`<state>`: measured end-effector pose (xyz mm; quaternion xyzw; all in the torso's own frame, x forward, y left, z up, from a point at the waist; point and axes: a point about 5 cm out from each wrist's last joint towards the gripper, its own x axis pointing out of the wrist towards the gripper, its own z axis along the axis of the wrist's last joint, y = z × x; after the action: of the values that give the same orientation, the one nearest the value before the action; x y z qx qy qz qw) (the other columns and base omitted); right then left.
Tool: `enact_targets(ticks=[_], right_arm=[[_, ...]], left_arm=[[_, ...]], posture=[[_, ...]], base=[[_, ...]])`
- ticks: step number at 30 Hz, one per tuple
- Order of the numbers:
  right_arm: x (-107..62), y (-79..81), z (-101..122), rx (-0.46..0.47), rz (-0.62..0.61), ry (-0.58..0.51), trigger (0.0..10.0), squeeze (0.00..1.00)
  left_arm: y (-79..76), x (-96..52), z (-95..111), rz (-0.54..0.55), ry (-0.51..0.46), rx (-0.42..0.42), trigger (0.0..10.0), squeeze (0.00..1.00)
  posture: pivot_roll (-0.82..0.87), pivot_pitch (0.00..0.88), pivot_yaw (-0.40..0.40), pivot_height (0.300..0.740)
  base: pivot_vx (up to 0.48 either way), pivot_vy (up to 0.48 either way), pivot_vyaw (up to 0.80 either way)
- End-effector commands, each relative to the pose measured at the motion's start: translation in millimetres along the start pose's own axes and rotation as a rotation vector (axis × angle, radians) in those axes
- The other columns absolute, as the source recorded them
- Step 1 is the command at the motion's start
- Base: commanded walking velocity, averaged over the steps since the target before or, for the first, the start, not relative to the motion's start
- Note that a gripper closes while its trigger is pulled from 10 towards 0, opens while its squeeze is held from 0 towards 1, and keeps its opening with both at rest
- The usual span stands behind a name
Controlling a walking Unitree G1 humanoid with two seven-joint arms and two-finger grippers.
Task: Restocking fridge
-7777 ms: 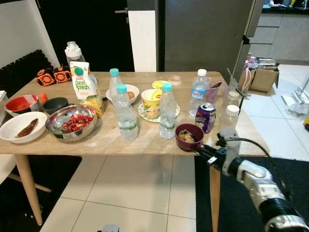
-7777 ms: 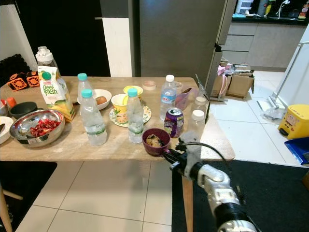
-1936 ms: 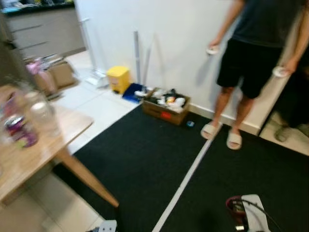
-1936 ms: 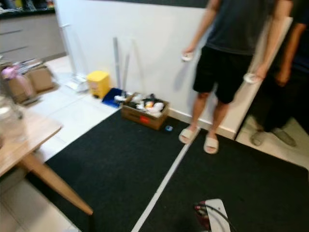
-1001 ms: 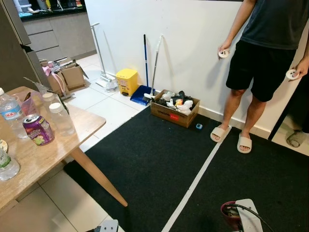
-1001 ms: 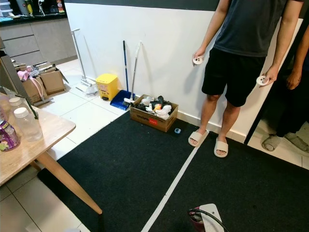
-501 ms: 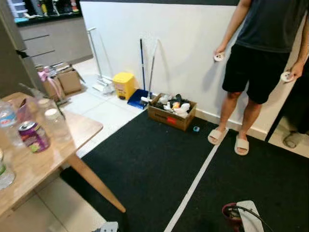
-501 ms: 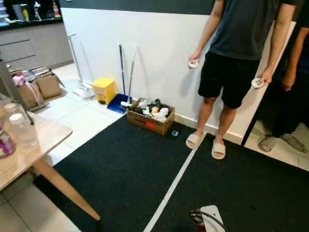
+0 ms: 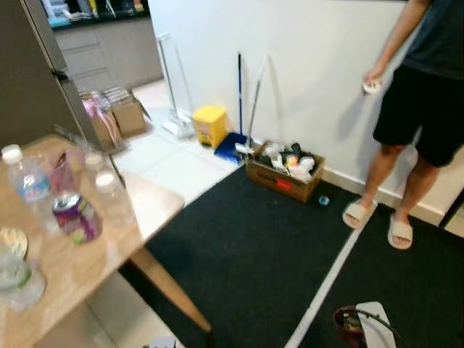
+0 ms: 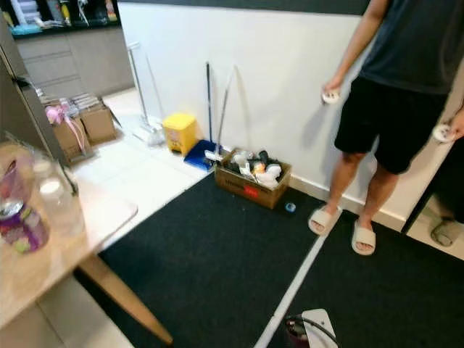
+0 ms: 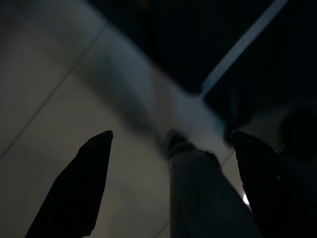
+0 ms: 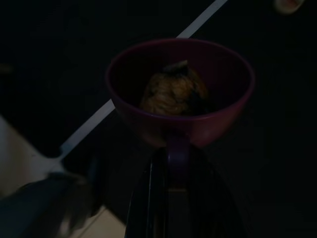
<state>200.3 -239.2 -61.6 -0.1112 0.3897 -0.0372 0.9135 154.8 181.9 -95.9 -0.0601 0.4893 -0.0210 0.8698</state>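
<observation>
While the right gripper [image 12: 171, 163] pinches the handle of a purple bowl [image 12: 181, 94] between its closed fingers, the bowl hangs low over the black carpet [image 10: 217, 268], well away from the wooden table [image 9: 80, 268]. A lump of brownish food [image 12: 173, 91] sits inside the bowl. In the head views the bowl's rim [image 9: 346, 319] peeks in at the bottom edge, just beside the white stripe [image 9: 326, 283] that crosses the carpet.

The table stands off to the robot's left, its corner reaching toward the carpet. On the table near that corner are a purple can [image 9: 76, 216], a clear jar with a white lid [image 9: 114, 197] just beside the can, and a water bottle with a white cap [image 9: 25, 187] farther in.

Beyond the table, against the white wall, lie a cardboard box full of odds and ends [image 9: 284, 168], a yellow bin [image 9: 210, 123] and a blue dustpan [image 9: 232, 147]. A person in dark shorts and white slippers [image 10: 384, 145] stands by the wall, far from the table.

The left gripper [image 11: 168, 183] hangs with its fingers spread apart above pale tiles beside a table leg [image 11: 203, 193].
</observation>
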Motion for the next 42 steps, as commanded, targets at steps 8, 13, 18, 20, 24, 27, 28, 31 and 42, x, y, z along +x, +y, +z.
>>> enact_targets(ticks=[8,13,18,20,24,27,28,31,42], right_arm=[[0.7,-3.4,4.0,0.007,-0.010,-0.015,10.0,0.00],[0.6,-3.4,3.6,0.008,-0.009,-0.013,10.0,0.00],[0.8,-3.3,4.1,0.007,-0.009,-0.014,10.0,0.00],[0.7,-3.7,3.8,0.006,-0.009,-0.013,10.0,0.00],[0.6,-4.0,3.4,0.006,-0.009,-0.011,10.0,0.00],[0.6,-4.2,3.2,0.010,-0.008,-0.009,10.0,0.00],[0.5,-4.3,2.9,0.009,-0.009,-0.010,10.0,0.00],[0.4,-4.2,2.6,0.007,-0.010,-0.009,10.0,0.00],[-0.2,-1.5,-2.0,0.020,0.004,0.020,10.0,0.00]], left_arm=[[0.4,-1.5,-9.1,0.002,0.027,-0.009,10.0,0.00],[-0.3,-1.3,-8.6,0.001,0.025,-0.010,10.0,0.00],[-0.4,-1.2,-8.5,0.003,0.024,-0.020,10.0,0.00],[0.8,-1.3,-8.8,0.024,0.025,-0.023,10.0,0.00],[1.4,-1.4,-9.6,0.032,0.032,-0.030,10.0,0.00],[1.5,-1.4,-9.2,0.029,0.028,-0.033,10.0,0.00],[2.0,-1.6,-9.3,0.030,0.029,-0.034,10.0,0.00],[2.6,-1.7,-9.1,0.031,0.028,-0.030,10.0,0.00],[3.1,-1.5,-7.4,0.033,0.022,-0.030,10.0,0.00]], posture=[[-0.05,0.000,0.018,0.740],[-0.05,0.000,0.018,0.740],[-0.05,0.000,0.018,0.740],[-0.05,0.000,0.018,0.740],[-0.05,0.000,0.018,0.740],[-0.05,0.000,0.018,0.740],[-0.06,0.000,0.019,0.740],[-0.06,0.000,0.019,0.740],[-0.05,0.000,0.019,0.740]], base=[[0.215,0.000,-0.20],[0.000,0.000,0.00],[0.000,0.000,0.00],[0.000,0.000,0.00],[0.000,0.000,0.00],[0.000,0.000,0.00],[0.000,0.000,0.00],[0.000,0.000,0.00],[0.000,0.000,-0.49]])
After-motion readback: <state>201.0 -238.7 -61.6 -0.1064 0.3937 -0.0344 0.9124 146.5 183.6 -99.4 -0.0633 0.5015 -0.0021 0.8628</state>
